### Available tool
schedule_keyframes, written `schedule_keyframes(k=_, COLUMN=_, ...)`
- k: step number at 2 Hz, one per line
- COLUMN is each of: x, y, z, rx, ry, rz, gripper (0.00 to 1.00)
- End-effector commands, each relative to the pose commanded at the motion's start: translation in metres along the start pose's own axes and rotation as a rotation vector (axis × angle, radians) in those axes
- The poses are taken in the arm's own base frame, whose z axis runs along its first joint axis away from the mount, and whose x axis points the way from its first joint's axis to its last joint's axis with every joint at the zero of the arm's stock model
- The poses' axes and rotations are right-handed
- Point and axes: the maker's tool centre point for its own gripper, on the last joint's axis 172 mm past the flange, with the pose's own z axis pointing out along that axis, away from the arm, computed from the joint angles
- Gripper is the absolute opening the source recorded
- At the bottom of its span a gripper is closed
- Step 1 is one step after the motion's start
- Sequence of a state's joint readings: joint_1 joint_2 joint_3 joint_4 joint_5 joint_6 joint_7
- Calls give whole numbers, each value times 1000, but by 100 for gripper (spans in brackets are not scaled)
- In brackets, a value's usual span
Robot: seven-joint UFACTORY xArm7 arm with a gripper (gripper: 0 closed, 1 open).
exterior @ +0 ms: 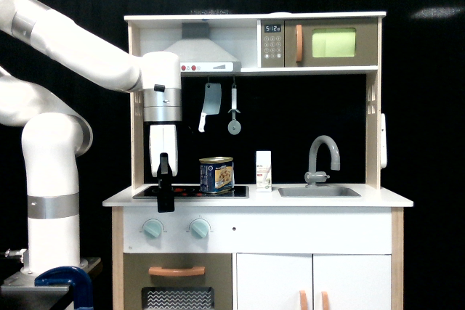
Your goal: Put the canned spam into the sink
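The canned spam (216, 174), a small tin with a dark blue label and gold top, stands upright on the black stovetop (218, 192) of the toy kitchen. The sink (318, 192) lies to the exterior view's right of it, under a grey faucet (323, 156). My gripper (165, 205) hangs from the white arm to the exterior view's left of the tin, its dark fingers pointing down in front of the counter's edge. Nothing is visibly held, and the fingers' gap cannot be made out from this side.
A slim white carton (263, 170) stands between the tin and the sink. A toy cleaver (209, 104) and a utensil (234, 112) hang above the stove. A range hood (195, 52) and a microwave (320, 43) sit on top. Two knobs (153, 229) sit below the counter (363, 199).
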State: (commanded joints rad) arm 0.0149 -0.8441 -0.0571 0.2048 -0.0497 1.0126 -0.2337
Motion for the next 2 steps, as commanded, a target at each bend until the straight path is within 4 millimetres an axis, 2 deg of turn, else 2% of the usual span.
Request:
schedule_keyframes(k=1, x=14, y=-59, z=-48, rx=86, ry=191, rz=-648, gripper=100)
schedule_keyframes(k=2, x=39, y=-121, z=-61, rx=95, ry=207, rz=-673, gripper=100)
